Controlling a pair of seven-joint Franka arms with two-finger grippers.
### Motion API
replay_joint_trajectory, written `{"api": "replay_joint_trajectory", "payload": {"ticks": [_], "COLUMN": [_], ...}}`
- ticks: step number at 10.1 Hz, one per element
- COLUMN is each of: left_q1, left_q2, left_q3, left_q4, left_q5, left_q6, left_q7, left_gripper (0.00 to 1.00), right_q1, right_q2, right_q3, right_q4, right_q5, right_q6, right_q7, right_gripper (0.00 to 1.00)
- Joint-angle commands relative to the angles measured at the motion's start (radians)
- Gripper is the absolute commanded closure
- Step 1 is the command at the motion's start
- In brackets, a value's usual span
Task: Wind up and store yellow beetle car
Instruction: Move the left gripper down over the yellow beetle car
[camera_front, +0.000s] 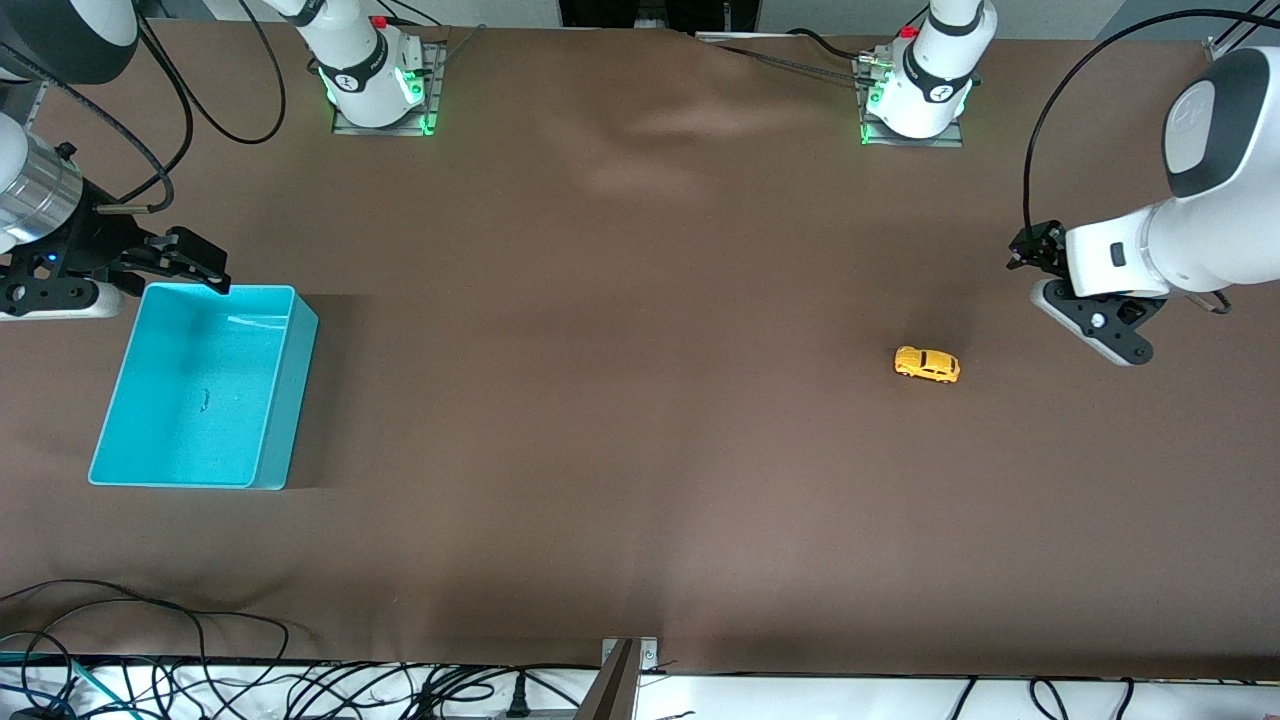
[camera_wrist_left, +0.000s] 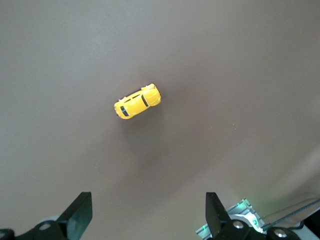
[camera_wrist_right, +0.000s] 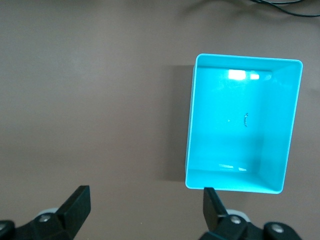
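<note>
The bin (camera_front: 205, 385) is sitting at the right arm's end of the table (camera_front: 620, 400), the car (camera_front: 927, 364) is lying at the left arm's end, and both grippers, left (camera_front: 1095, 325) and right (camera_front: 190, 262), are hovering with fingers spread.

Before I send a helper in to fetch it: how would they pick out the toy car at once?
Start at the brown table and go to the left arm's end, away from the turquoise bin. There, on bare cloth near the open left hand, sits the yellow beetle car: tiny, rounded, the only yellow thing.
</note>
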Motion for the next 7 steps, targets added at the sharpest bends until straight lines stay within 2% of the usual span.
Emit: {"api": "replay_joint_trajectory", "payload": {"ticks": [1, 3, 4, 7], "left_q1": [0.012, 0.006, 0.000, 0.006], "left_q2": [-0.004, 0.001, 0.025, 0.113], "left_q3": [-0.001, -0.001, -0.008, -0.013], "left_q4": [-0.080, -0.154, -0.162, -0.192], "left_q5": [-0.056, -0.059, -0.045, -0.042], "left_q6": [0.054, 0.179, 0.209, 0.334], "left_q7": [0.100, 0.214, 0.248, 0.514], "left_gripper": [0.00, 0.00, 0.00, 0.00], "right_q1": [-0.005, -0.005, -0.005, -0.005], "right_q2": [0.003, 0.006, 0.005, 0.005], "right_q3": [0.001, 0.001, 0.003, 0.001], "right_q4": [-0.007, -0.007, -0.007, -0.007], "right_q5": [0.003, 0.003, 0.003, 0.003], "right_q6": [0.016, 0.022, 0.021, 0.021], "right_q7": [-0.012, -0.012, -0.012, -0.012], "right_gripper": [0.00, 0.00, 0.00, 0.00]}}
